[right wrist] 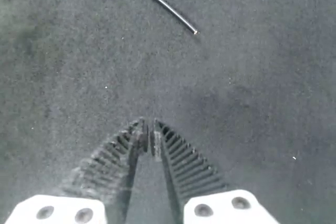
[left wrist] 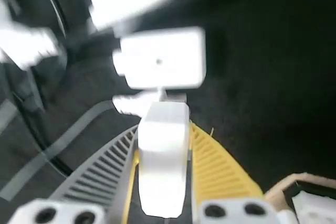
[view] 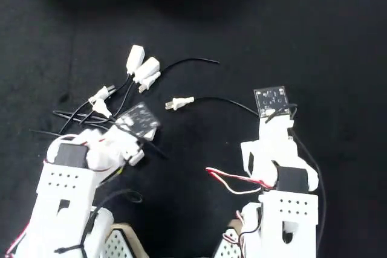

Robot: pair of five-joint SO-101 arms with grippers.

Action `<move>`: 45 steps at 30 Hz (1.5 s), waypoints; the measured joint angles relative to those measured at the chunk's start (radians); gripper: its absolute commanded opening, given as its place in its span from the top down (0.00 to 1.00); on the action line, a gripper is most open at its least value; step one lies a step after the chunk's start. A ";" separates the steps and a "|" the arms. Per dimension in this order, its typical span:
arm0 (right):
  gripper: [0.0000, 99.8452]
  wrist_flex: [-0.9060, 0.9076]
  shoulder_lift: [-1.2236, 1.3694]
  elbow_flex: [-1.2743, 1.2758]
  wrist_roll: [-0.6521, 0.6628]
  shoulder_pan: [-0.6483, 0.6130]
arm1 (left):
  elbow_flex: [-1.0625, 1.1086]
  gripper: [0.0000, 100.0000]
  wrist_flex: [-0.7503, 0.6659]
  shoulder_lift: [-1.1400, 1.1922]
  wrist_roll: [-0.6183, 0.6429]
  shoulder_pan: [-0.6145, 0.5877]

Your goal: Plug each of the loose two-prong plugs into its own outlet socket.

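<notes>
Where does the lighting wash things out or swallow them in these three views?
High view: the loose plug glares against the black cloth, and the black wires nearly vanish into it. Left wrist view: the held socket and the socket beyond it are blown out, surfaces featureless. Right wrist view: even light, the wire end showing plainly.
</notes>
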 measured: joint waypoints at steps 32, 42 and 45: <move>0.98 0.063 0.000 -0.074 0.002 0.109 | -0.140 0.77 -0.588 0.632 0.163 0.393; 0.98 0.063 0.000 -0.074 0.002 0.109 | 0.063 0.76 -0.434 0.365 0.146 0.522; 0.98 0.063 0.000 -0.074 0.002 0.109 | 0.068 0.77 -0.428 0.342 0.146 0.525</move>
